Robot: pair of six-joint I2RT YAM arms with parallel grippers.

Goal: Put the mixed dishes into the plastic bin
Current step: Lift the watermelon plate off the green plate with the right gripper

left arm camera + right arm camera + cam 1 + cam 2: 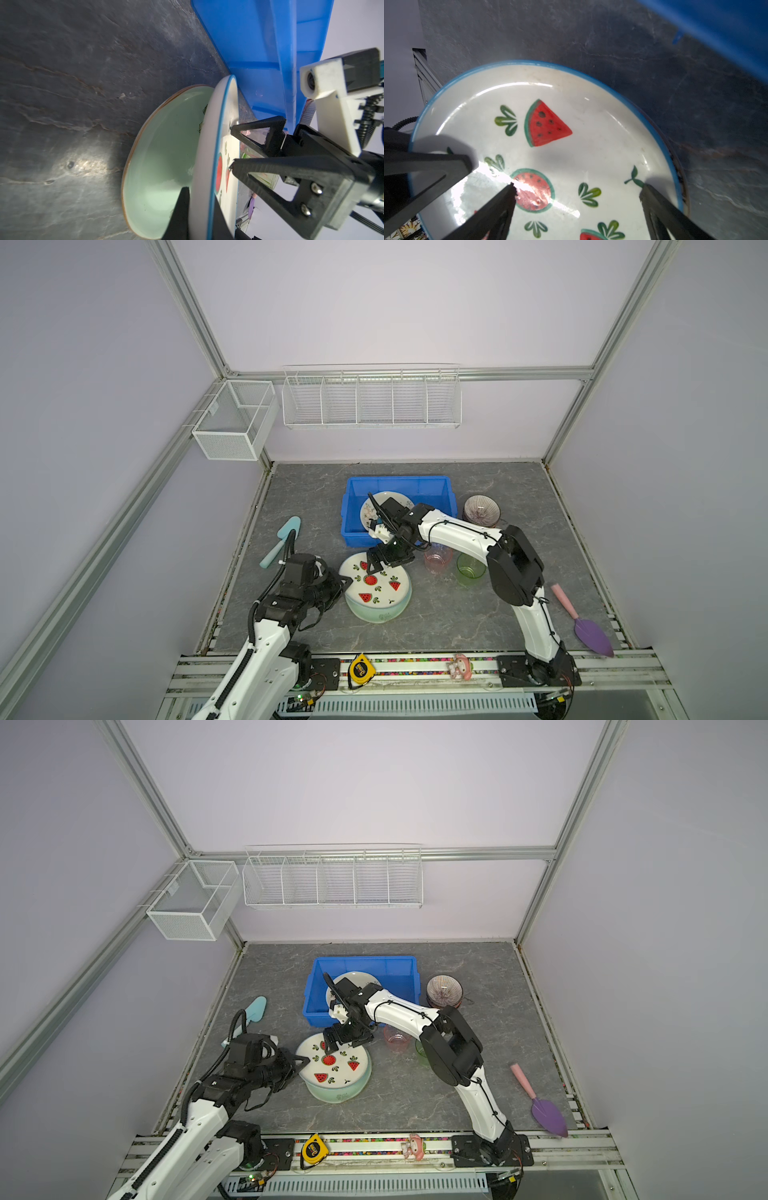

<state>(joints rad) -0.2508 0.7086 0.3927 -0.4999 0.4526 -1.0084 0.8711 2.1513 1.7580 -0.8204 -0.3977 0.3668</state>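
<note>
Left wrist view shows the left gripper (200,216) closed narrowly on the rim of the watermelon plate (204,135), one finger under it and one over. That edge is tilted up off the pale green plate (162,155) beneath. The right gripper (232,147) stands wide, and both fingertips seem to touch the plate's painted face. The right wrist view shows the same broad gap, with nothing between the jaws. In both top views the two stacked plates sit on the grey tabletop (457,614), just in front of the blue plastic bin (432,489). A cream floral plate (370,510) lies inside the bin. Patterned bowls (481,510) stand stacked to the bin's right. A pink cup (437,562) and a green cup (469,570) stand side by side beside the right arm. A teal scoop (282,539) lies at the left, and a purple scoop (590,632) at the far right.
</note>
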